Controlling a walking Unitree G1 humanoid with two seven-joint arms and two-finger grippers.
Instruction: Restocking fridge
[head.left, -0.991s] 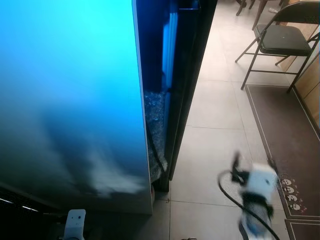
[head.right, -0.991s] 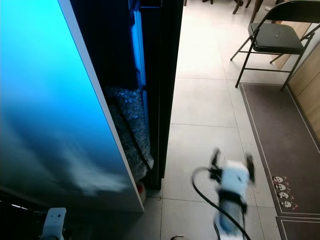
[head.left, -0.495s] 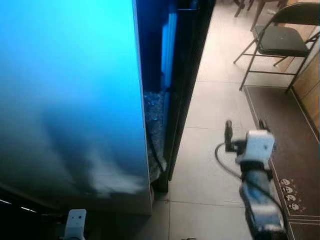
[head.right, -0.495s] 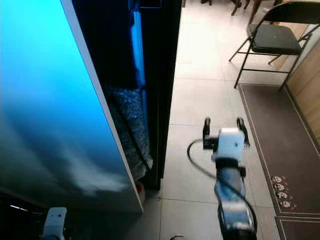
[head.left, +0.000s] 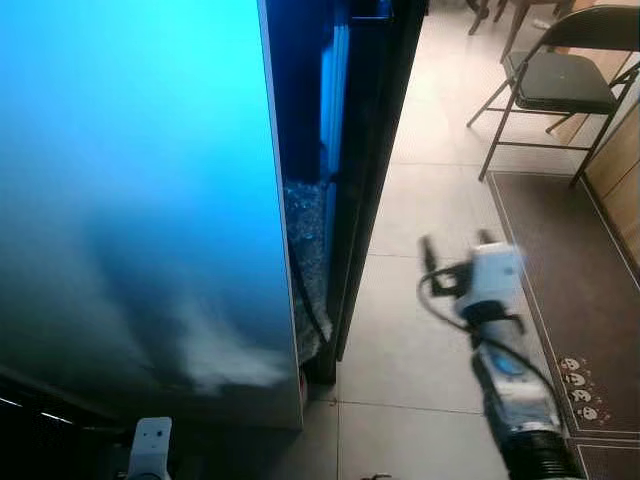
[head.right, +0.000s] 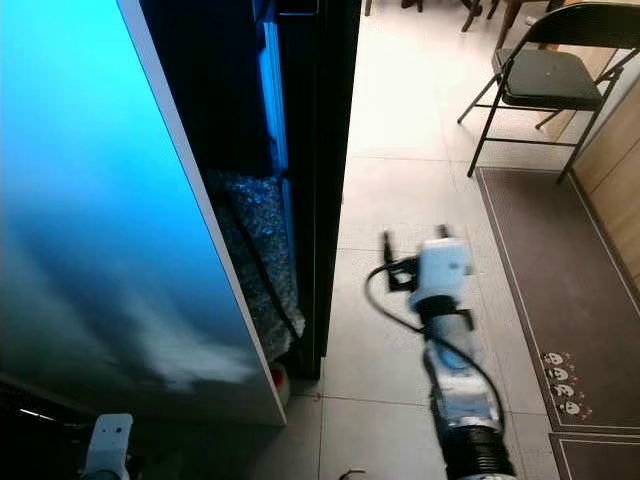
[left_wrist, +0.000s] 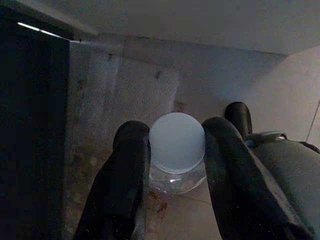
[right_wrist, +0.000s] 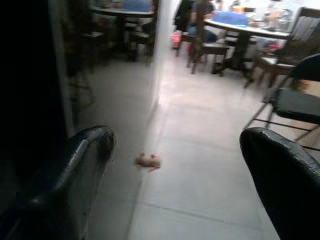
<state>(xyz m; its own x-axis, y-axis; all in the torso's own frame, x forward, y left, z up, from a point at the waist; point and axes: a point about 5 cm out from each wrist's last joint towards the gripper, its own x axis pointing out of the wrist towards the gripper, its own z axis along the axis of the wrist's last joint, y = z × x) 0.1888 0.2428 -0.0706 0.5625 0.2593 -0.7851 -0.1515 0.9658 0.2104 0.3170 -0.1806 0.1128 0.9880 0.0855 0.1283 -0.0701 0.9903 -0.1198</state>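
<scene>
Left wrist view: a small clear bottle with a pale round cap (left_wrist: 177, 150) is seen clamped between the two black fingers (left_wrist: 127, 175) of the left gripper (left_wrist: 175, 165), low down near the foot of the fridge. This bottle is the thing to be stocked, and it is held, not yet placed.

In the head views, a large glowing blue fridge door (head.left: 130, 180) is seen standing open, with its broad face to the camera, and behind its edge the dark inside of the fridge (head.left: 345, 150) is visible, with some crumpled clear wrap (head.left: 305, 250) low in the gap. The right gripper (head.left: 455, 255) is raised over the tiled floor (head.left: 420, 200), just beside the fridge's dark edge but not touching it. In the right wrist view its jaws are spread wide apart and nothing is held between them; tables and chairs of a far room are seen past them. A folding chair (head.left: 560, 75) stands well apart, at the floor's far right, near a dark mat (head.left: 570, 260).

The step in hand is judged to be the approach to the fridge, with the free arm brought up toward the opening. For the next move, the door probably must be held or pushed wider by the right gripper, so that the bottle can be lifted by the left arm and carried inside to a shelf. The shelves themselves are too dark to be made out.
</scene>
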